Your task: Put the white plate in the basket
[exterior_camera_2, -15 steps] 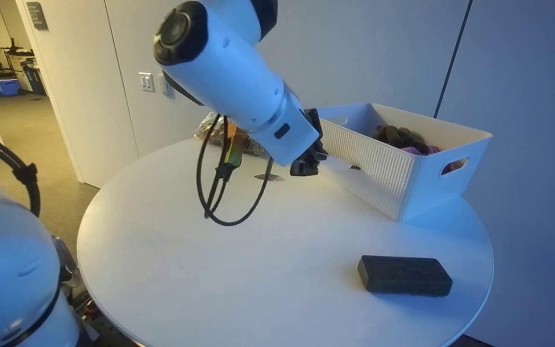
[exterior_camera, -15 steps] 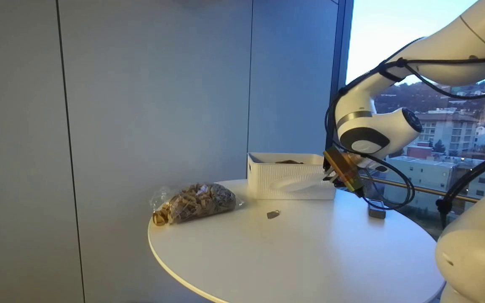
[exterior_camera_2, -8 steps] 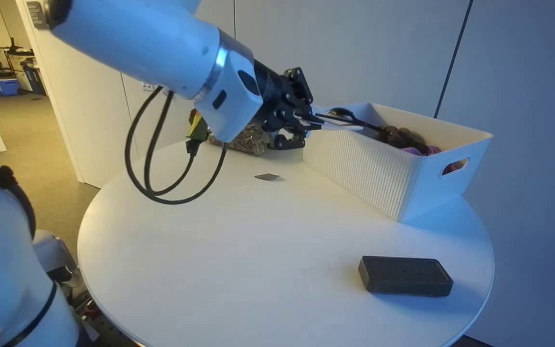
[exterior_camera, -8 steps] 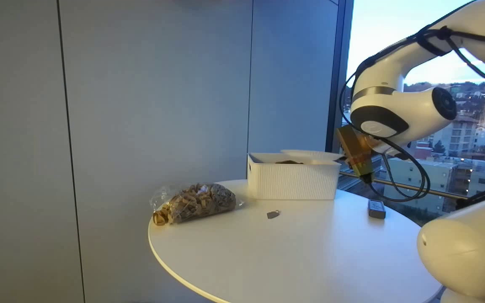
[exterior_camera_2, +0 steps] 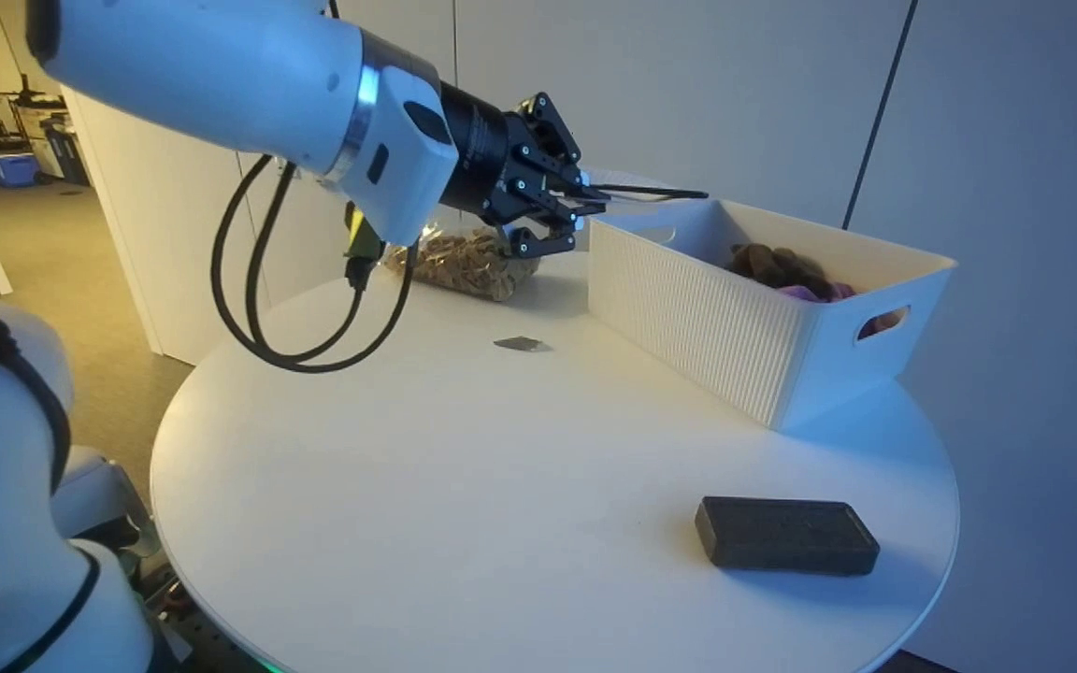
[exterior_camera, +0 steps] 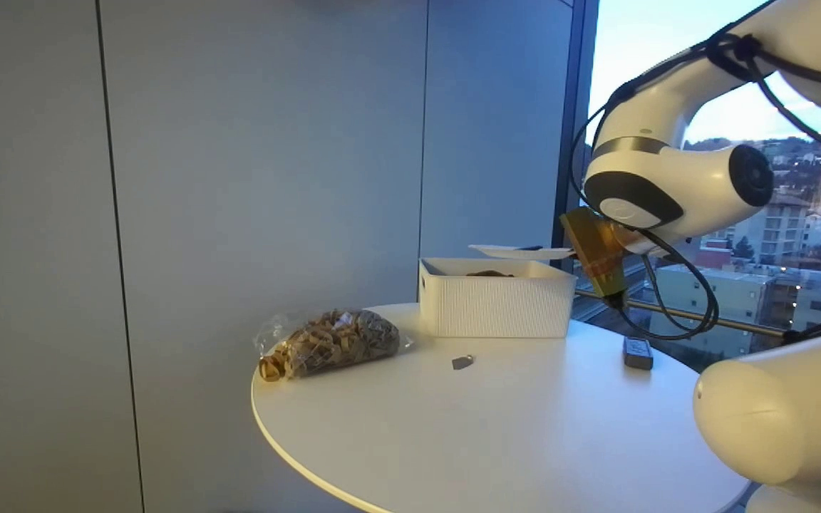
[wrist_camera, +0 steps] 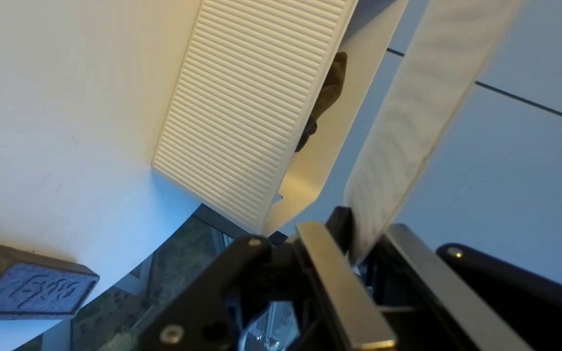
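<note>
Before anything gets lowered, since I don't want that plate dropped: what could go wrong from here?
The tool grips the white plate only near its edge, so it might twist or slip. Whether it is fully over the basket is hard to tell, so it could hit the side going down. The dark brown things inside may keep it from lying flat.
</note>
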`<action>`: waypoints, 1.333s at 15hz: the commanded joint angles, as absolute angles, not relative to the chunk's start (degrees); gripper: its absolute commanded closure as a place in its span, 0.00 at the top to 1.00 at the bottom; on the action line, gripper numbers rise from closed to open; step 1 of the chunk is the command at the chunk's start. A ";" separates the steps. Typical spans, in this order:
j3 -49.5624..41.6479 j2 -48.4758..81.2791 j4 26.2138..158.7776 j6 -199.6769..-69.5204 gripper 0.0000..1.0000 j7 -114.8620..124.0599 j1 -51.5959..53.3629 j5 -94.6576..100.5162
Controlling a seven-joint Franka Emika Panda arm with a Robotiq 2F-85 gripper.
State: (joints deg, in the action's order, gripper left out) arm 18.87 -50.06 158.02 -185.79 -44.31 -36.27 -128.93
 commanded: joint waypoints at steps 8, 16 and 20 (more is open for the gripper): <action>16.40 -38.37 149.43 -185.95 0.06 -44.13 -44.07 -118.78; 10.61 -23.23 135.18 -200.52 0.06 -39.97 -36.55 -103.10; 8.48 -16.56 128.65 -205.43 0.06 -45.78 -32.03 -107.78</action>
